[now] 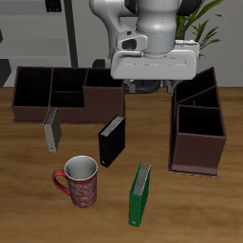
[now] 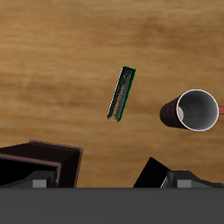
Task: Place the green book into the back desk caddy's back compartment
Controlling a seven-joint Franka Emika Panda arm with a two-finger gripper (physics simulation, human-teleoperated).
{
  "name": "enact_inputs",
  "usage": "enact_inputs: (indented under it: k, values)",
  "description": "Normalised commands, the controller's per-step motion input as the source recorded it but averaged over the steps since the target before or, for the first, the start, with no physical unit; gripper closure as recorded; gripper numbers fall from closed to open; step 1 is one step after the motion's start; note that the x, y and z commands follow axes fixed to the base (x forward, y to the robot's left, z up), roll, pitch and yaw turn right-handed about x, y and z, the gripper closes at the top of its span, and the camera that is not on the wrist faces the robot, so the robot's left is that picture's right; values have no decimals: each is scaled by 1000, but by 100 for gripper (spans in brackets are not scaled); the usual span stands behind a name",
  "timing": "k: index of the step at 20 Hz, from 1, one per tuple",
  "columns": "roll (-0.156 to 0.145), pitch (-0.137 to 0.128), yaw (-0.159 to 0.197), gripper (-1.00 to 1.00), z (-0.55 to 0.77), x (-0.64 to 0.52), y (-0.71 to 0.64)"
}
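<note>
- The green book [image 1: 140,194] is a thin hardcover with pale page edges, standing upright on the wooden table [image 1: 28,204] near its front edge, beside the red patterned mug [image 1: 80,179]
- The back desk caddy [image 1: 65,94] is a long maroon-brown box with a black inside, split into compartments, at the back of the table
- A black book [image 1: 112,140] and a grey book [image 1: 51,128] stand just in front of it; a similar caddy [image 1: 198,128] sits end-on, well apart
- The hand [image 1: 147,87] hangs high over the caddy's end, holding nothing; how far its fingers are spread I cannot tell
- Bare wood lies open around the green book in the wrist view [image 2: 122,93]
</note>
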Motion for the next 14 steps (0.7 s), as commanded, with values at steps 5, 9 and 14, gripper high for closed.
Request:
enact_inputs:
  k: [5, 9, 14]
  values:
    - [-3, -30, -14, -100, -101, 326, 24]
    - [14, -8, 9, -100, -145, 224, 117]
    - [-7, -44, -2, -100, -87, 247, 57]
